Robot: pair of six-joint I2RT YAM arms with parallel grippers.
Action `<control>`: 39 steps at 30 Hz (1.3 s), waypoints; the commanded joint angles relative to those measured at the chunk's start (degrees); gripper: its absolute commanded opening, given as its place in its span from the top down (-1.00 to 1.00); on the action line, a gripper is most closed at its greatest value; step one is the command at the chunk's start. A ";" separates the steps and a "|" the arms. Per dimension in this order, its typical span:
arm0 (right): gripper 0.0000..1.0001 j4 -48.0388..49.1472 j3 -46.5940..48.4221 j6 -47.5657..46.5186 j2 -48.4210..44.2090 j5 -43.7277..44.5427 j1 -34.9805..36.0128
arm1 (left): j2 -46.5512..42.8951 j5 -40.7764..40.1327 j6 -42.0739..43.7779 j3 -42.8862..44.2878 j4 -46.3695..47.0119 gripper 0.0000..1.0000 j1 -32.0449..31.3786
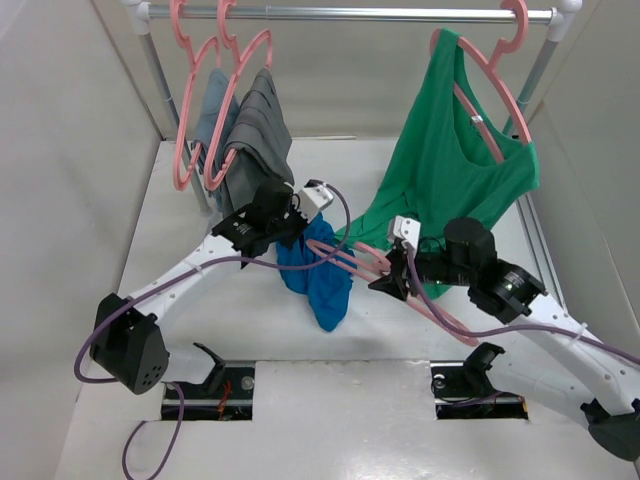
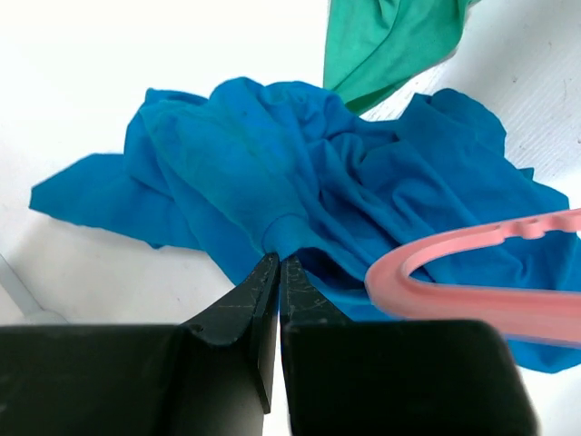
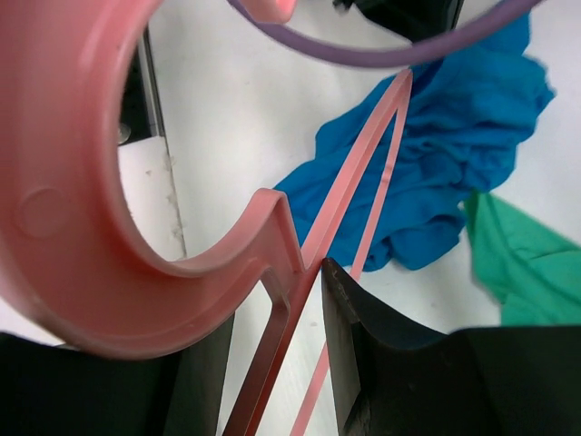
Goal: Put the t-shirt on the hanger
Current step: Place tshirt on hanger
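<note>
**Operator:** Where is the t-shirt?

**Spotter:** Your t-shirt [image 1: 320, 272] [image 2: 263, 163] [image 3: 458, 150] is a crumpled blue heap on the white table [image 1: 190, 210], about mid-table, between your two arms. The hem of the green top [image 1: 450, 165] [image 2: 381, 41] hangs just to its right, from a hanger on the far rail [image 1: 350, 14].

**Operator:** What is my left gripper doing?

**Spotter:** Your left gripper [image 1: 290, 228] [image 2: 278, 265] is at the far-left edge of the heap. Its jaws are squeezed almost together, and a small fold of blue cloth is pinched at their tips.

**Operator:** And the right one?

**Spotter:** Your right gripper [image 1: 392, 284] [image 3: 277, 313] is clamped on the hanger [image 1: 452, 322] [image 2: 472, 295] [image 3: 91, 272] where the hook meets the frame. The hook curls beyond and left of the fingers. The open frame reaches left, and its far end lies over the blue cloth. In your left wrist view one curved shoulder sits above the shirt's right side. I cannot tell whether it touches the fabric.

**Operator:** Anything else near?

**Spotter:** The grey garments [image 1: 255, 130] hang at the far left of the rail, just beyond your left gripper.
</note>
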 commanded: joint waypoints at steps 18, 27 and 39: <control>1.00 17.04 -4.64 9.63 3.52 11.76 5.15 | -4.18 -0.53 -0.56 0.42 0.54 1.00 0.11; 1.00 19.85 -4.11 9.63 8.87 14.59 5.15 | -4.71 0.78 -0.56 0.94 1.59 1.00 0.11; 1.00 26.53 -3.06 11.29 8.71 8.52 7.43 | -3.65 2.73 -2.58 2.79 1.60 1.00 0.11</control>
